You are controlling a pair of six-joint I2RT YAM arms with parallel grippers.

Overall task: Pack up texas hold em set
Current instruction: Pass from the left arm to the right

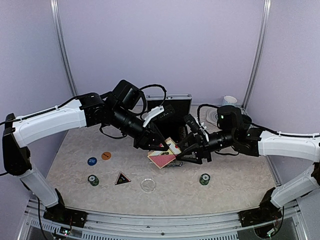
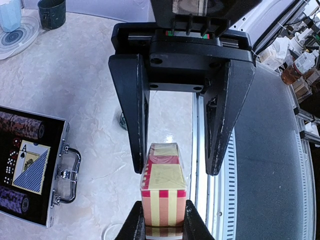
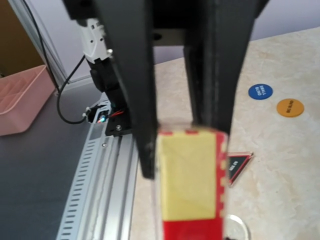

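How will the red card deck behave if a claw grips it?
Likely stiff: the red card deck is a squared box with flat faces, so it shouldn't flex. Its glossy clear wrap looks slippery, so it may slide or twist in a pinch. Probably light for its size, and it won't roll.

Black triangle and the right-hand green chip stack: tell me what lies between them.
The clear disc lies between the black triangle and the green chip stack, nearer the triangle. The top view shows it.
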